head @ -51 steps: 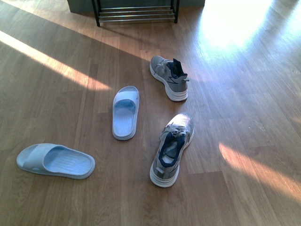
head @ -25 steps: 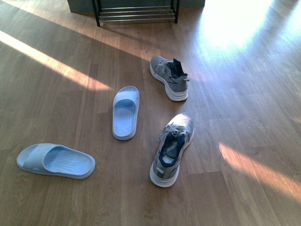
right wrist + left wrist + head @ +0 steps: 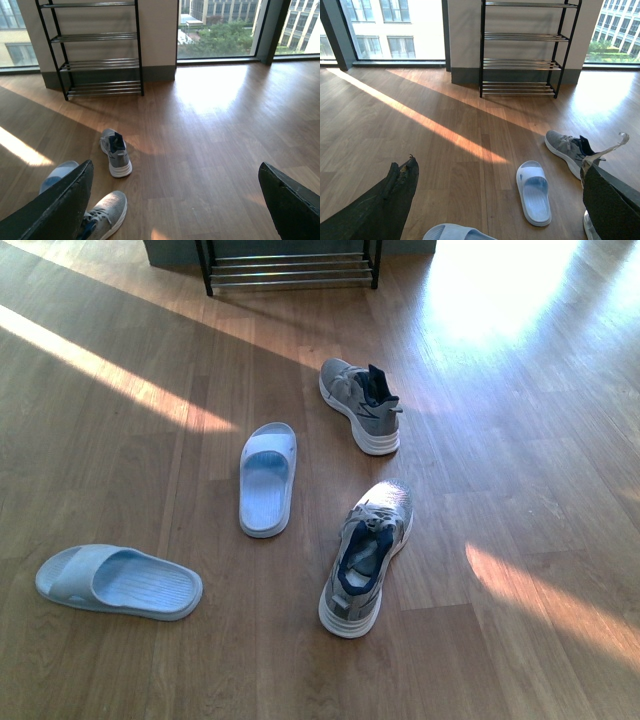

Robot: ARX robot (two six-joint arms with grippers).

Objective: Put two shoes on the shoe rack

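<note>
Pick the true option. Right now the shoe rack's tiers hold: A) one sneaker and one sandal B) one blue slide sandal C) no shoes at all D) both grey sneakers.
C: every tier of the shoe rack is bare rods, while the far sneaker, near sneaker, middle sandal and left sandal all lie on the floor.

The front camera looks steeply down on the floor [image 3: 520, 440], with the rack [image 3: 290, 270] far off at 12 o'clock. Both wrist cameras face the same way but flatter, taking in more room. All three share the rack and the far sneaker [image 3: 360, 405].
</note>
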